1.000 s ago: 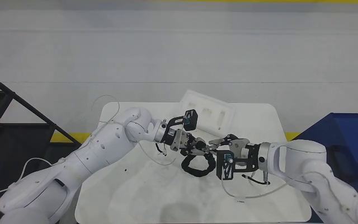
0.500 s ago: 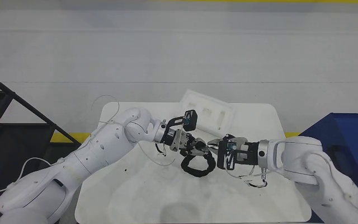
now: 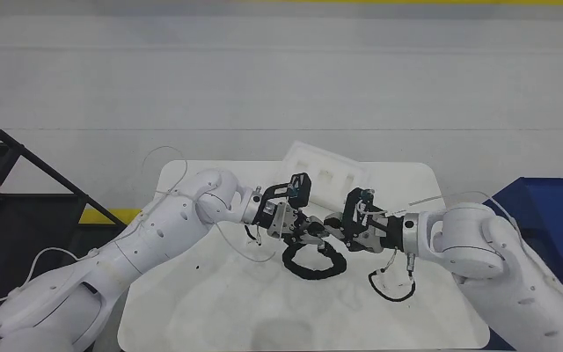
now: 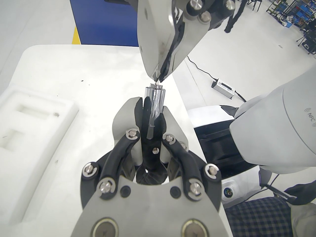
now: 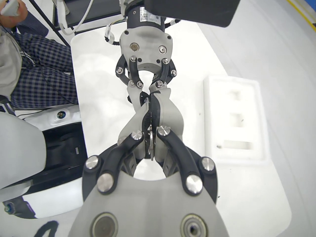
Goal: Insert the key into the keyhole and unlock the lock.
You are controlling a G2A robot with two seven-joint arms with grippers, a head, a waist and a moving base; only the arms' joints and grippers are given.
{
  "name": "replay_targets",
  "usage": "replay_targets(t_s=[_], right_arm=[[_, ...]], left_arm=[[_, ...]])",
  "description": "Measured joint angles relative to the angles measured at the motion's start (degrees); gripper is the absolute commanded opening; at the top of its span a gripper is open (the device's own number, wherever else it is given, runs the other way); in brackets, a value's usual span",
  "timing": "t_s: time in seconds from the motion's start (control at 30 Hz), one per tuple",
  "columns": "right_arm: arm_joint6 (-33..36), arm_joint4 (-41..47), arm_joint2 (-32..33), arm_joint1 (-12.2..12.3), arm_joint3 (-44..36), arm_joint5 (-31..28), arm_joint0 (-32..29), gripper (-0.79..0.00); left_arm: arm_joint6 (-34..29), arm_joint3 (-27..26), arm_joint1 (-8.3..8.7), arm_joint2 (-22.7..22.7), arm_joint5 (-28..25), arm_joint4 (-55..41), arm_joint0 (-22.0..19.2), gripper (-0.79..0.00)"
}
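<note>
You had the lock [image 4: 155, 102] clamped in the left gripper [image 4: 151, 109] above the table [image 4: 74, 75] and the key [image 5: 151, 146] pinched in the right gripper [image 4: 160, 73], already in the keyhole [image 4: 156, 88] and turned, so the right gripper could now let go of it.

Both arms wear glossy white, rounded shells: the left arm [image 3: 176, 224] and the right arm [image 3: 475, 242], whose shell bears a small grey printed mark [image 4: 309, 117]. The left wrist has a black collar with a white label [image 5: 145, 15] and carries a black camera block [image 3: 300, 186] with a teal patch. The left gripper [image 4: 151, 107] and right gripper [image 5: 149, 114] have grey metal palms, black link bars pinned by silver screws [image 4: 210, 170], and pale grey fingers [image 4: 123, 117] with black pads. Thin white cables [image 5: 86, 13] trail from the left arm.
</note>
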Motion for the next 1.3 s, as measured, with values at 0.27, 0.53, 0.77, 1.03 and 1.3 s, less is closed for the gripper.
replay_targets(t_s=[0.27,0.53,0.77,1.03,1.3], right_arm=[[2.7,5.8,-0.2,-0.1,0.8,3.5,1.4,0.000],[3.0,7.3,2.8,0.6,2.5,3.2,-0.2,0.000],[2.9,6.6,4.6,1.1,3.7,1.9,-2.6,0.000],[-1.6,5.6,4.5,1.1,8.0,-3.6,-3.3,0.000],[-9.7,4.7,3.4,0.4,16.3,-11.7,0.0,0.000]], left_arm=[[0.8,0.1,0.50,-0.1,0.0,3.4,0.3,-0.785],[-5.2,3.5,1.25,-0.7,4.5,6.4,1.5,-0.785],[-14.6,3.1,1.45,-0.2,12.7,9.8,2.3,-0.785],[-21.2,4.5,0.30,1.3,15.9,10.4,2.1,0.000],[-20.7,7.5,-0.41,-0.5,12.7,8.3,-0.2,0.000]])
